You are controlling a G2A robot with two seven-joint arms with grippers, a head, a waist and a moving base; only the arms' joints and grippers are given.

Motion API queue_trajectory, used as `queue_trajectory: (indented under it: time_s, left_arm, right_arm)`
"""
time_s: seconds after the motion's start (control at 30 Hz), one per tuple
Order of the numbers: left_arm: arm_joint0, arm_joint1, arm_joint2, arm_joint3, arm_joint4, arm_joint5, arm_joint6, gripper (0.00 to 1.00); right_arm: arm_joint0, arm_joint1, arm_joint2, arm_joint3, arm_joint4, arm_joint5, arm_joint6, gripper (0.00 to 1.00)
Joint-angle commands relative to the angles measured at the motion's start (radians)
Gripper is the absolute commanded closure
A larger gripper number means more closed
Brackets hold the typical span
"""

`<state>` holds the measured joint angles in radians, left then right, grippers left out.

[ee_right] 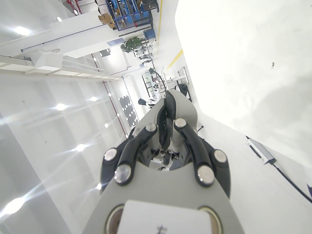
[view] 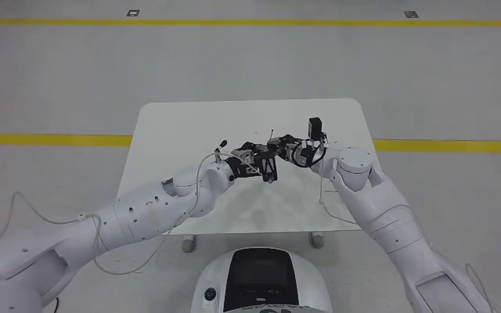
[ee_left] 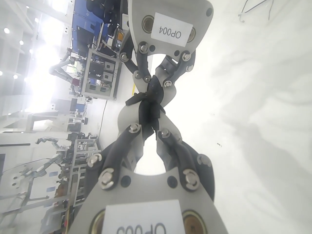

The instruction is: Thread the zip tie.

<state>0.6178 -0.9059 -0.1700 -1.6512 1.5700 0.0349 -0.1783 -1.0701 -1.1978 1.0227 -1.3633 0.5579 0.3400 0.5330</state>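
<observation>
Nearest the lens in the left wrist view, the left gripper [ee_left: 152, 126] is seen with its fingers drawn together on a short black strip, taken to be the zip tie [ee_left: 135, 100]. The right gripper [ee_left: 156, 90] is met tip to tip from the opposite side and is likewise pinched shut on the same strip. The tie is thus held in the air between the two, above the middle of the white table [ee_left: 256, 103] and apart from it. A few thin dark ties or wires [ee_left: 258, 1] are seen lying on the table farther off. The tie can be expected to be very light, smooth and springy: it would bend readily but flick back, and it could slide through the pads if pulled along its length. It is best gripped flat across its width, close to the tip by one gripper and just behind the head by the other, so that the short free tail is stiff enough to be steered. Which end is which cannot be made out here.
</observation>
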Motion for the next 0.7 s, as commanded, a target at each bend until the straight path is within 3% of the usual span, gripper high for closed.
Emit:
queue_trajectory:
  time_s: [0.0,0.07,0.1,0.13,0.17,0.47,0.6,0.67]
  left_arm:
    - [0.000,0.001,0.000,-0.002,0.000,0.000,0.001,1.00]
    - [0.000,0.002,0.000,-0.003,0.000,-0.001,0.004,1.00]
    - [0.001,0.002,0.000,-0.003,0.000,-0.001,0.007,1.00]
    - [0.002,0.003,0.000,-0.002,0.000,-0.001,0.009,1.00]
    - [0.003,0.004,0.000,-0.001,0.000,0.000,0.012,1.00]
    - [0.009,0.012,0.000,0.001,0.000,0.016,0.045,1.00]
    - [0.039,0.017,-0.014,0.012,-0.018,0.039,0.102,1.00]
    - [0.054,0.022,-0.038,0.023,-0.063,0.018,0.134,1.00]
  right_arm:
    - [-0.001,0.000,0.001,0.000,0.001,0.000,0.002,1.00]
    - [-0.001,0.001,0.001,0.002,-0.001,0.000,0.004,1.00]
    - [-0.001,0.001,0.001,0.003,-0.001,0.000,0.006,0.84]
    - [-0.001,0.001,0.001,0.004,0.000,0.000,0.007,0.51]
    - [-0.001,0.001,0.001,0.004,0.003,0.000,0.007,0.00]
    - [-0.002,0.002,0.002,-0.002,0.003,0.000,0.003,0.00]
    - [-0.009,0.006,0.019,-0.002,-0.001,-0.001,0.013,0.00]
    - [-0.017,0.010,0.034,-0.003,-0.016,-0.013,0.013,0.00]
